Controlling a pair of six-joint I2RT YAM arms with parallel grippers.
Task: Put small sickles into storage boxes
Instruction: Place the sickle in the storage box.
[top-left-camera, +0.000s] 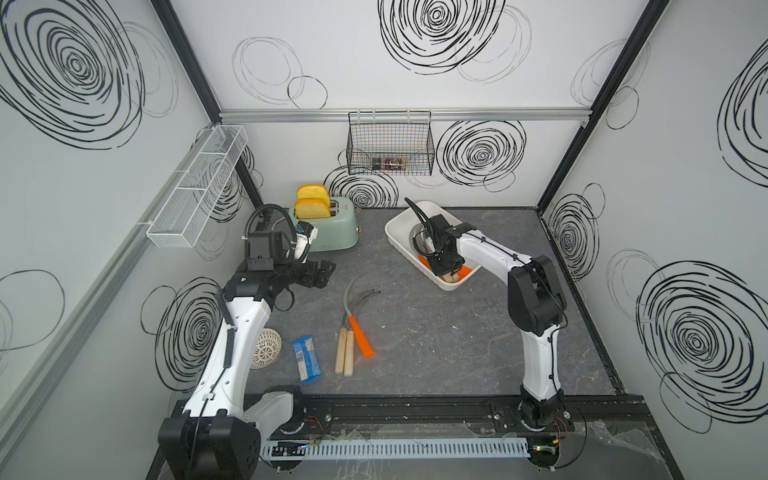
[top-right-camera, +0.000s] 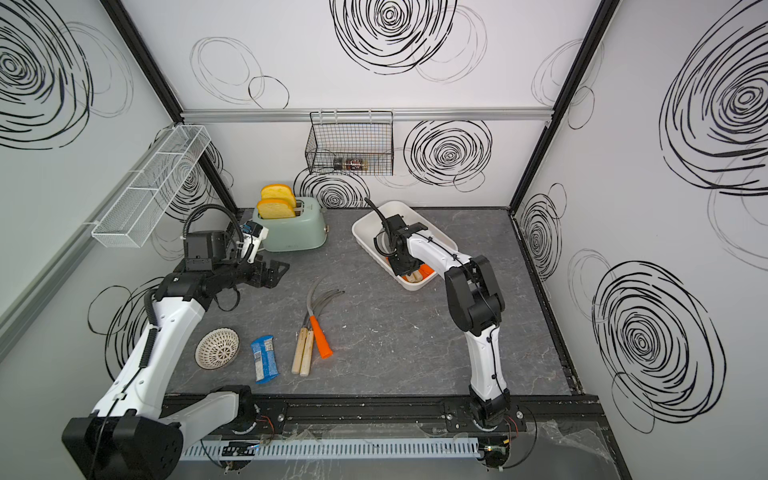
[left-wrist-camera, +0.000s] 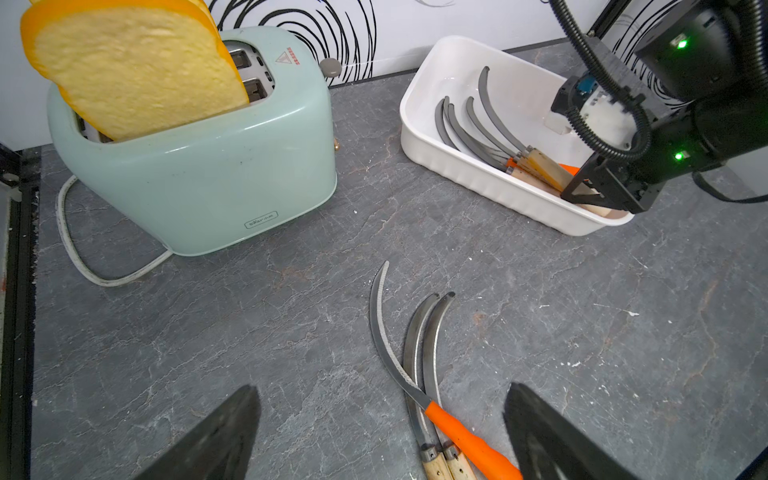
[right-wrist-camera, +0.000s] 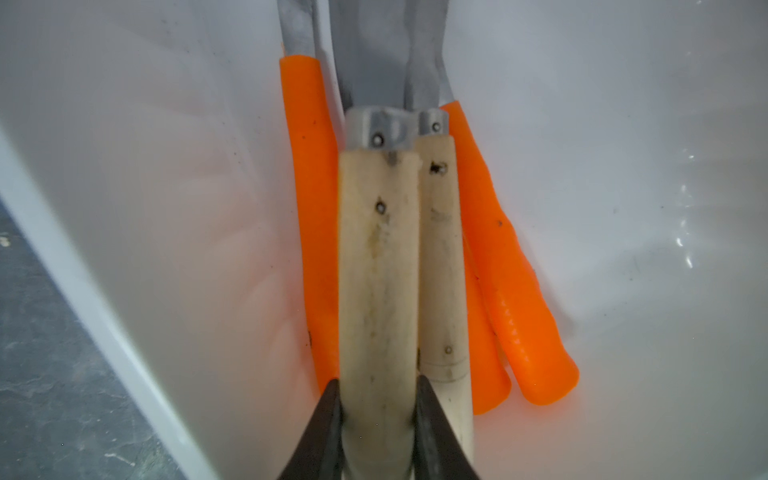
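I've right gripper (right-wrist-camera: 376, 386) clamped on a likely stiff, light sickle (right-wrist-camera: 378, 257) by its wood handle, lower centre, in tub (right-wrist-camera: 124, 187); left gripper (left-wrist-camera: 382, 390) wide, empty

We see white tub (left-wrist-camera: 490, 183), grey-bladed sickles (right-wrist-camera: 378, 270) w/ orange & pale-wood handles, mint-green toaster (left-wrist-camera: 199, 178) w/ yellow, orange-crusted bread (left-wrist-camera: 137, 75), dark grey veined counter (top-left-camera: 436, 332), white walls (top-left-camera: 353, 62) w/ black swirl scribbles.

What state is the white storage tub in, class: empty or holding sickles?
Not empty: several small sickles lie inside the white tub, grey blades, wooden and orange handles visible.
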